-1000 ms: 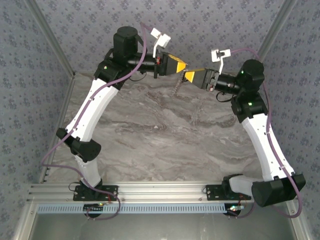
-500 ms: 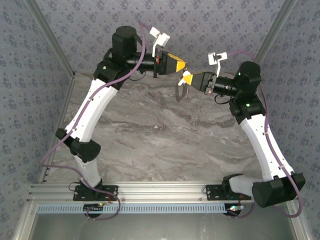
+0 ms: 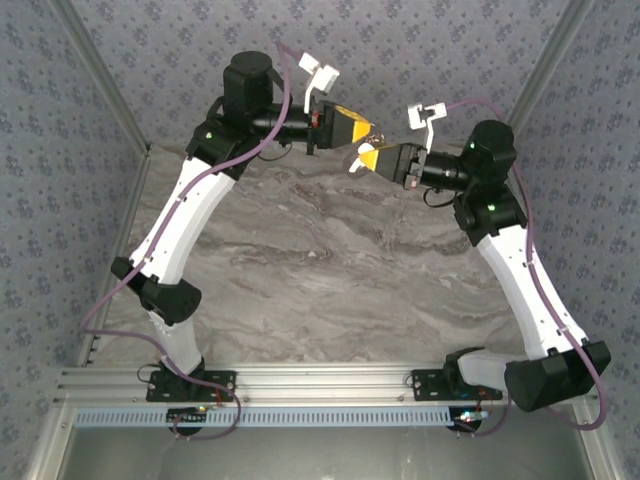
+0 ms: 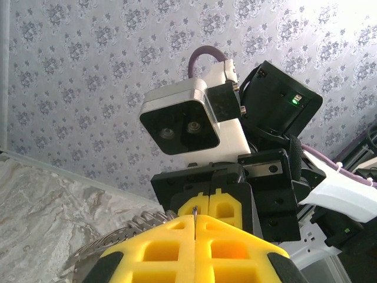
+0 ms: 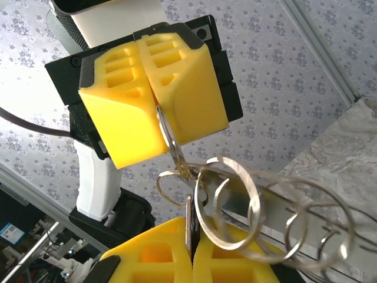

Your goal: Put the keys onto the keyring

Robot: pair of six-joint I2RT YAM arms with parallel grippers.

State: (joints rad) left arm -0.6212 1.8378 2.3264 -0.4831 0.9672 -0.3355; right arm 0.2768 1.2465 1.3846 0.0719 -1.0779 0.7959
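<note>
My left gripper (image 3: pixel 368 131) and right gripper (image 3: pixel 358 163) meet tip to tip high above the marble table's far side. In the right wrist view the left gripper (image 5: pixel 158 110) is shut on a thin grey ring of the keyring (image 5: pixel 169 137). A chain of linked rings (image 5: pixel 277 206) trails from it to the right. My right gripper (image 5: pixel 191 236) is shut on a slim flat key (image 5: pixel 189 213) that stands upright at the ring. In the left wrist view my left gripper (image 4: pixel 195 219) pinches a thin metal edge, the right gripper (image 4: pixel 210 201) faces it, and the chain (image 4: pixel 118 234) hangs to the left.
The marble table top (image 3: pixel 320 260) lies below both arms. Patterned walls (image 3: pixel 420 50) with metal corner posts close in the back and sides. An aluminium rail (image 3: pixel 320 385) runs along the near edge by the arm bases.
My right gripper has shut and moved left to the left gripper's tips. The chain that hung down between them is drawn up.
</note>
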